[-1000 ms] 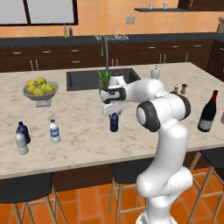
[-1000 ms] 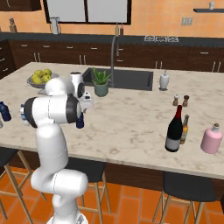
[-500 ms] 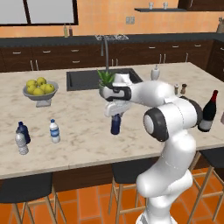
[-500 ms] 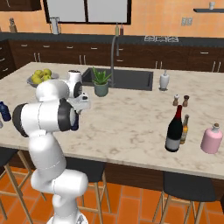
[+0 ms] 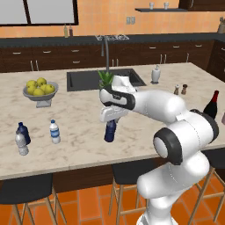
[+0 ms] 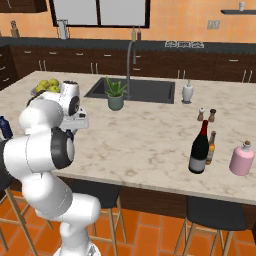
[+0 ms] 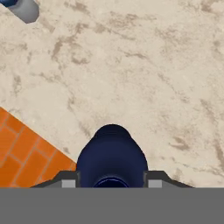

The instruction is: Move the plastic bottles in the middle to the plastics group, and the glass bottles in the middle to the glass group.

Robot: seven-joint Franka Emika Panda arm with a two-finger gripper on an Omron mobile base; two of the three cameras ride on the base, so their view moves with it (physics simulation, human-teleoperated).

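End effector: the end effector (image 5: 110, 119) pinches the slim dark blue bottle (image 5: 110, 130) by its upper body, one finger on each side in the hand view, bottle hanging upright below it.
Held item position: over the front part of the bench (image 5: 145, 94), near its edge; whether the base touches the surface cannot be told.
Risk, slip: judged likely if the arm swings fast, since the grip sits high on a smooth rounded body and the rest hangs free below.
Risk, edge: orange floor tiles (image 7: 26, 153) lie just beside the bottle in the hand view; a drop here could go off the bench.
Risk, collision: the clear bottle with blue cap (image 5: 54, 131) stands between the held item and the plastics group (image 5: 20, 138); a low carry could knock it over.
Remaining item: the wine bottle (image 6: 199, 148) stands by the amber bottle (image 6: 211, 148) at the far end, well apart.
Materials: bench is matte beige veined stone; held bottle is glossy dark plastic, cylindrical with sloped shoulders; wine bottle dark, tall, red-foiled.
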